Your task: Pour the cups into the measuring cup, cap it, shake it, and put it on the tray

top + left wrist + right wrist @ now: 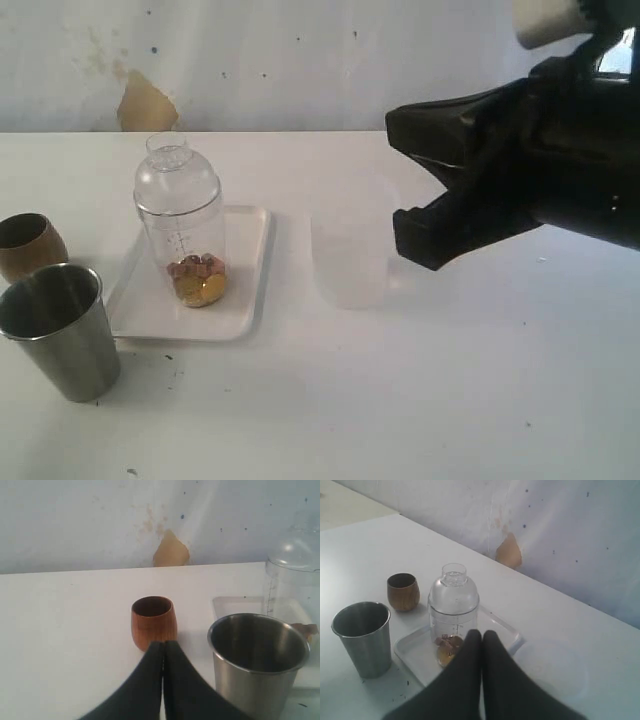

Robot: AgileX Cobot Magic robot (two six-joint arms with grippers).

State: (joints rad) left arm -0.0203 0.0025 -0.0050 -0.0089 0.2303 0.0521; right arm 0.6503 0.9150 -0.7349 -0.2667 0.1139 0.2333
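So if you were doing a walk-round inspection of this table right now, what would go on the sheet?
Surface: white table, a few small dark specks near the front.
Job's things: capped measuring cup upright on the tray, brown and yellow pieces in its bottom; steel tumbler and brown cup upright beside the tray, no contents visible.
Clutter: frosted beaker standing off the tray.
Grippers: left gripper and right gripper both shut, holding nothing.
Cables: nothing seen.
Surroundings: pale wall with a tan patch.
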